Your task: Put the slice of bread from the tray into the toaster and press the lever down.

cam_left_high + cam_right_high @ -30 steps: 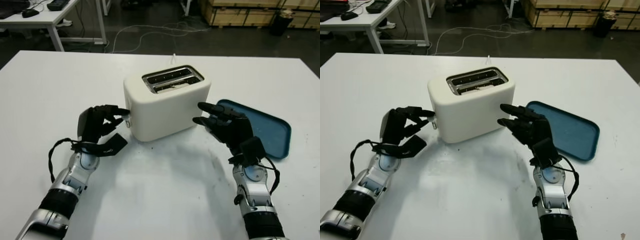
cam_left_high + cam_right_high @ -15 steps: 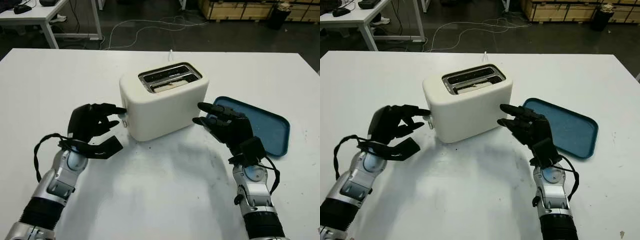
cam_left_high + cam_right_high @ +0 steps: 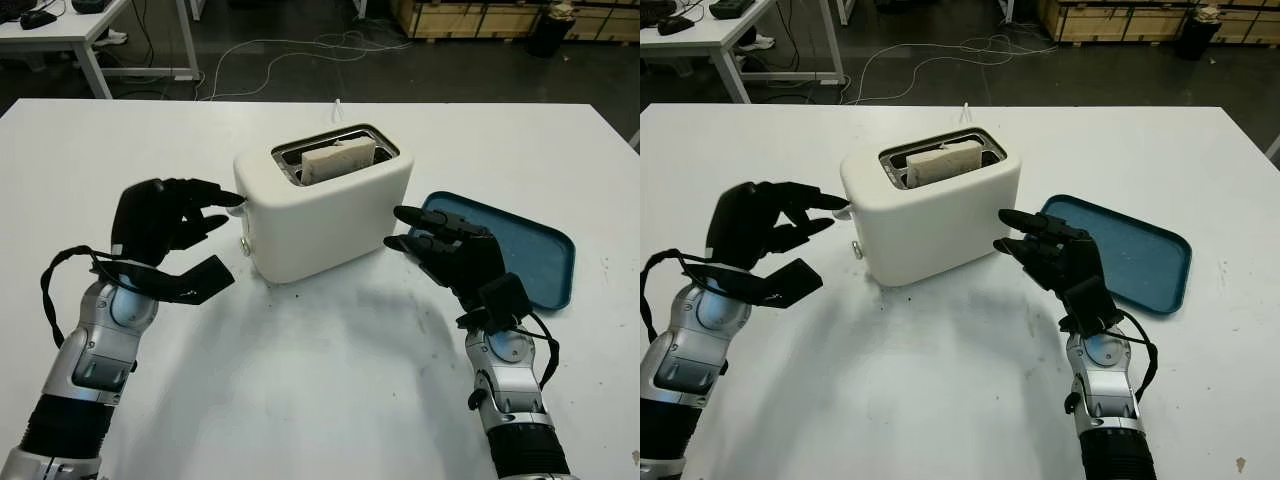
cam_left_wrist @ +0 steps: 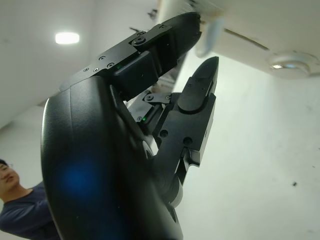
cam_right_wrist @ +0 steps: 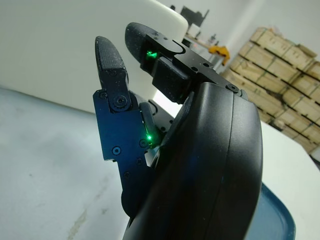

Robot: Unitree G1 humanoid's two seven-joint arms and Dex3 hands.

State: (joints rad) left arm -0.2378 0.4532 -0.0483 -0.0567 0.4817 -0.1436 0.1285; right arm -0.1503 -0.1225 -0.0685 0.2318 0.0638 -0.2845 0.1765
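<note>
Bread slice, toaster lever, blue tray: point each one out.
bread slice (image 3: pixel 338 160), left eye view, its face standing up from the slot.
toaster lever (image 3: pixel 232 200), left eye view, its tip.
blue tray (image 3: pixel 545 262), left eye view, its bare floor.

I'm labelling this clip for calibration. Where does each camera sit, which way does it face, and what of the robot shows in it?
Left eye: on the head, looking forward and down at the table; toaster with bread, tray, left hand and right hand.
Right eye: same scene from a little to the side.
Left wrist: beside the left hand's shell, facing the toaster's lever; a person at the edge.
Right wrist: behind the right hand, facing the toaster's side.
Shared: the toaster shows in all four.
</note>
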